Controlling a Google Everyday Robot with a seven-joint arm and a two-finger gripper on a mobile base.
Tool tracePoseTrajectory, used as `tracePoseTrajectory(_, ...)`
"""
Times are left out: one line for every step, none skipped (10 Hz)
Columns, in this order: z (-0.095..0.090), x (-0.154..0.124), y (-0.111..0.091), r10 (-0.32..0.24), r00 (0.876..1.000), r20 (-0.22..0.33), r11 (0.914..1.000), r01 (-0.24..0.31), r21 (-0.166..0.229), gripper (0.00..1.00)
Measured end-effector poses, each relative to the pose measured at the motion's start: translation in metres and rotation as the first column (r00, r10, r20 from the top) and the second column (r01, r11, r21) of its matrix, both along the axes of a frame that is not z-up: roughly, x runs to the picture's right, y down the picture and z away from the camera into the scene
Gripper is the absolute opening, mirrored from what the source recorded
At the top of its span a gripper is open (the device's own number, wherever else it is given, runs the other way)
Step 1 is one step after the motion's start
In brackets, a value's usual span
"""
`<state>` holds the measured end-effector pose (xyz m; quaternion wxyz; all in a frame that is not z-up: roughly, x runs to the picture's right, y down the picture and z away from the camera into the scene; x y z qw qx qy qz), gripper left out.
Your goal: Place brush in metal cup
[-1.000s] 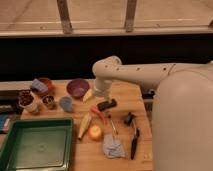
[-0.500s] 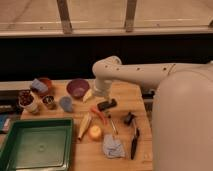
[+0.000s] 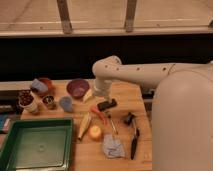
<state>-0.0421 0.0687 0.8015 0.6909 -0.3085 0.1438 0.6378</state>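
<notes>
One camera view covers the whole scene, and places below are given from the purple bowl (image 3: 77, 88). Nothing has shifted over the last second: the arm holds the same bent pose and every item on the wooden table (image 3: 136, 101) lies where it did. I read that as a pause before the reach, so the task has not really begun.

The gripper (image 3: 101, 92) hangs just to the right of the bowl as seen, well above the table, with its fingers spread wide and nothing between them.

The brush (image 3: 134, 143) lies flat, well to the right of the bowl and much nearer the camera, close to the table's front edge. The metal cup (image 3: 49, 101) stands left of the bowl and slightly nearer the camera, so brush and cup are well apart, on opposite sides of the bowl.

Around the cup the space is tight: a white cup (image 3: 28, 101) stands farther left of the bowl and a grey-blue cup (image 3: 65, 104) just in front of it, flanking the metal cup. In front and to the right of the bowl lie a black block (image 3: 107, 104), a corn cob (image 3: 84, 125) and a blue cloth (image 3: 113, 148); a stubby black object (image 3: 129, 118) sits just beside the brush's far end and may crowd a grasp.
</notes>
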Motion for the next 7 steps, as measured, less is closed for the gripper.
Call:
tracePoseTrajectory(0.006, 0.003, -0.001, -0.016, 0.999, -0.029, 0.9999, 0.016, -0.002, 0.8)
tracePoseTrajectory(0.011, 0.013, -0.001, -0.014, 0.998, -0.061, 0.9999, 0.014, -0.007, 0.8)
tracePoseTrajectory(0.014, 0.033, 0.002, -0.007, 0.995, -0.102, 0.9999, 0.005, -0.015, 0.8)
tracePoseTrajectory(0.015, 0.052, 0.006, 0.004, 0.991, -0.134, 0.9998, -0.007, -0.021, 0.8)
tracePoseTrajectory(0.014, 0.076, 0.011, 0.024, 0.986, -0.164, 0.9994, -0.028, -0.022, 0.8)
tracePoseTrajectory(0.01, 0.102, 0.017, 0.045, 0.979, -0.198, 0.9983, -0.052, -0.026, 0.8)
tracePoseTrajectory(0.005, 0.127, 0.023, 0.08, 0.971, -0.227, 0.996, -0.087, -0.021, 0.8)
